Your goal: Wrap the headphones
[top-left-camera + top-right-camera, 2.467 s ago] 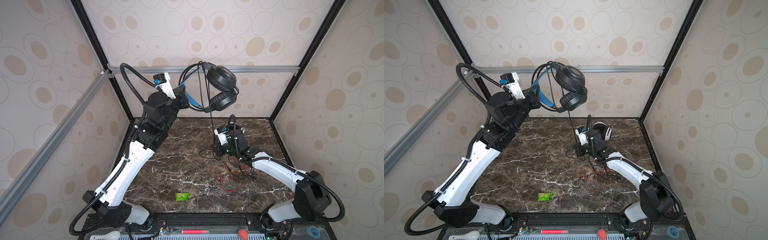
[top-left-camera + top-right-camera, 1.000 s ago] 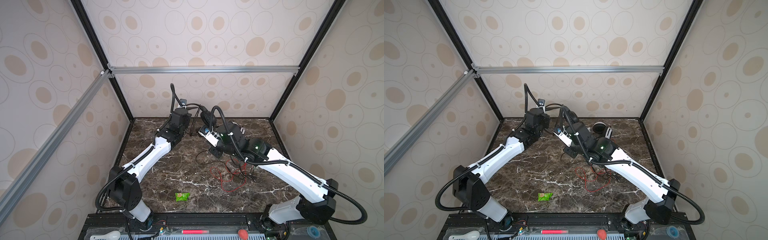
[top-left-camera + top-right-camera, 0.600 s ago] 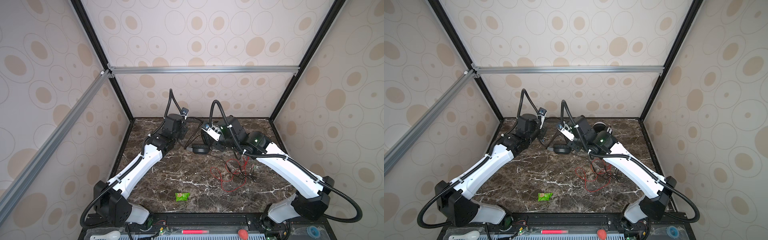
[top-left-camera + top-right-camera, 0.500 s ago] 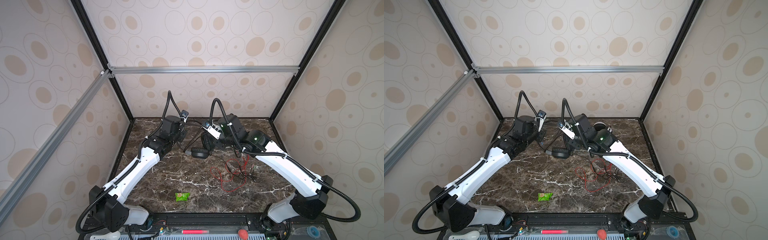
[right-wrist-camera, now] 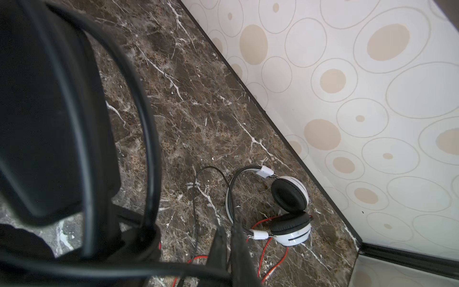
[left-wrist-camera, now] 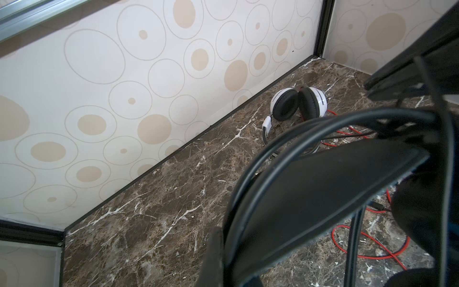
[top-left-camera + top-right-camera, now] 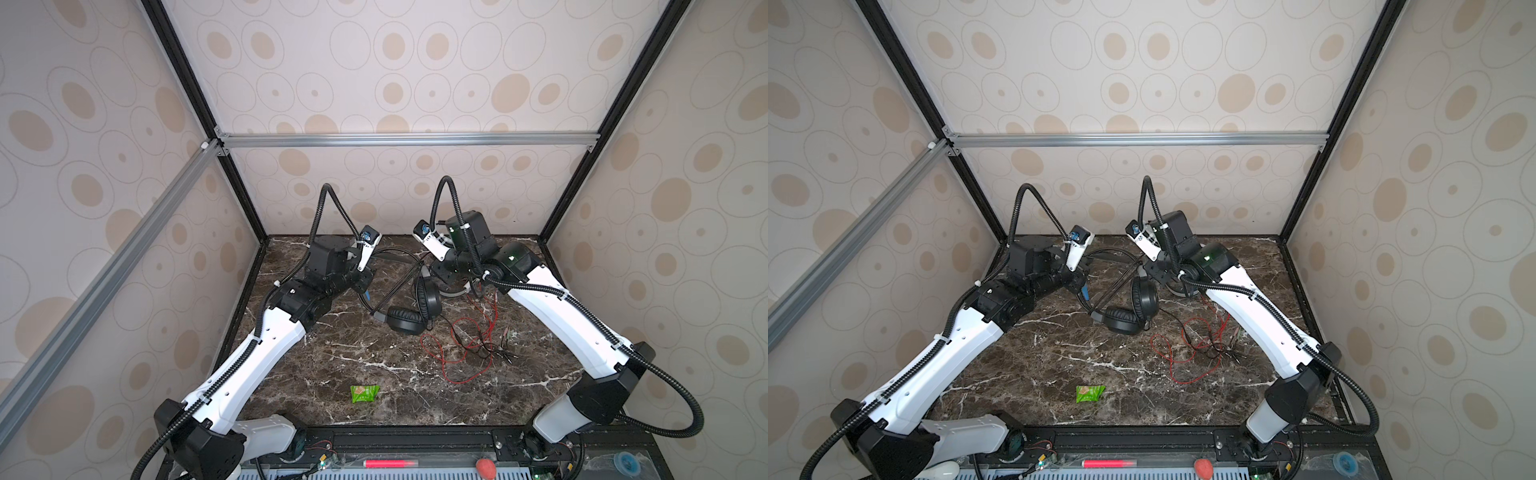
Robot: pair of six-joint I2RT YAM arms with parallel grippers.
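Note:
The black headphones (image 7: 405,320) (image 7: 1121,319) hang above the marble table (image 7: 332,374). My left gripper (image 7: 365,289) (image 7: 1084,286) (image 6: 224,248) is shut on their headband (image 6: 310,198), next to its blue inner band. My right gripper (image 7: 428,270) (image 7: 1144,272) (image 5: 228,227) is shut on their thin black cable (image 5: 196,198). The white headphones (image 6: 298,104) (image 5: 290,211) lie folded near the back wall with their red cable (image 7: 453,361) (image 7: 1183,365). In both top views my right arm covers most of them.
A green packet (image 7: 364,392) (image 7: 1089,392) lies near the table's front. Red and black cable ends tangle at the right (image 7: 494,351). Patterned walls close in the back and both sides, with black corner posts (image 7: 249,208).
The black headphones, held high by my left gripper earlier, have come down towards the table. Over the last second both arms drew apart.

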